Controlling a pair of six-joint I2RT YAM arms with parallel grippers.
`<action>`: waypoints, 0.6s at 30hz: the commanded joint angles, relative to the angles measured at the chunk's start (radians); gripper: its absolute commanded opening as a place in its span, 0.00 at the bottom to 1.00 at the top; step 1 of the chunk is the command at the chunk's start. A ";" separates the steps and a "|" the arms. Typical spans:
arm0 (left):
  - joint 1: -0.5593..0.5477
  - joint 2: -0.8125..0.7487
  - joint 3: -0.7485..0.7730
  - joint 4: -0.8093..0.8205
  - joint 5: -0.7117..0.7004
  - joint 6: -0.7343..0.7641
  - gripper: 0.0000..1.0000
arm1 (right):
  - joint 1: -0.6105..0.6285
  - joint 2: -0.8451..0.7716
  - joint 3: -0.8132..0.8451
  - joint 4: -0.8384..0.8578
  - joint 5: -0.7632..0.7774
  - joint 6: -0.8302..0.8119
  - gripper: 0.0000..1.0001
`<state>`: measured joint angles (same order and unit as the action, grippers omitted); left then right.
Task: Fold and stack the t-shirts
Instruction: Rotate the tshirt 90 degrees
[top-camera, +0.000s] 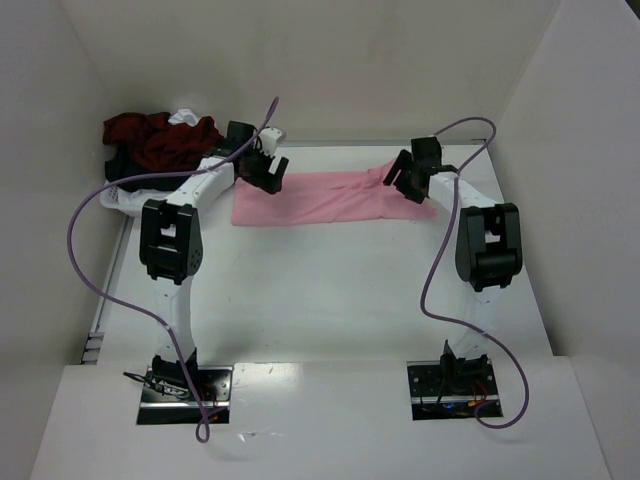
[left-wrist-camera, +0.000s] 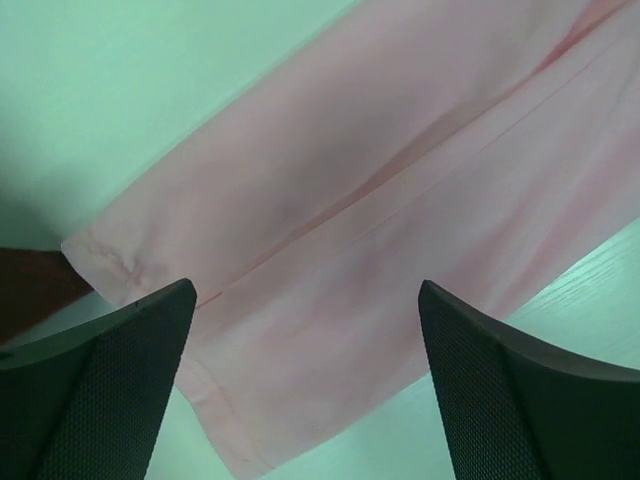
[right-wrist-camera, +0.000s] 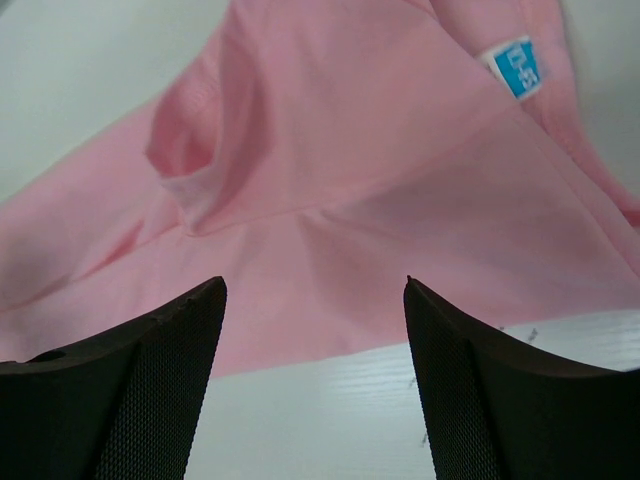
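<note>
1. The pink t-shirt (top-camera: 330, 198) lies flat toward the far side of the table (top-camera: 320, 300). It is drawn out into a long band whose long axis runs left to right, across in front of both arms.
2. Each end of the band has a tool over it. The left tool (top-camera: 266, 172) is at the left end, and the right tool (top-camera: 404, 177) is at the right end, where a small blue label (right-wrist-camera: 517, 68) shows. Neither arm looks nearer than the other.
3. The left tool's jaws are spread wide with nothing between them, and a hemmed edge of cloth lies just below.
4. The right tool's jaws are apart too and empty, with a creased fold of pink under them.
5. Both arms reach forward with elbows raised and wrists tipped down at the cloth, each angled slightly inward.
6. The pile of other t-shirts (top-camera: 158, 138), dark red, black and white, sits in the far left corner beside the left arm.
7. I would guess the next fold goes across the long axis, one end carried toward the other.
</note>
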<state>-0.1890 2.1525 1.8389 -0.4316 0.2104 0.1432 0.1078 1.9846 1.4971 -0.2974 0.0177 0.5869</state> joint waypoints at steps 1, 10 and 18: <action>-0.006 0.039 -0.003 0.017 -0.013 0.214 1.00 | -0.007 -0.055 -0.052 0.037 0.014 0.010 0.78; -0.006 0.153 0.089 -0.027 0.054 0.250 1.00 | -0.007 -0.064 -0.070 0.017 0.025 0.010 0.78; -0.026 0.171 0.069 -0.038 -0.114 0.239 1.00 | -0.007 -0.073 -0.061 0.007 0.014 0.010 0.78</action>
<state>-0.2031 2.3074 1.8812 -0.4698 0.1631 0.3645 0.1074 1.9804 1.4376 -0.3054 0.0219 0.5869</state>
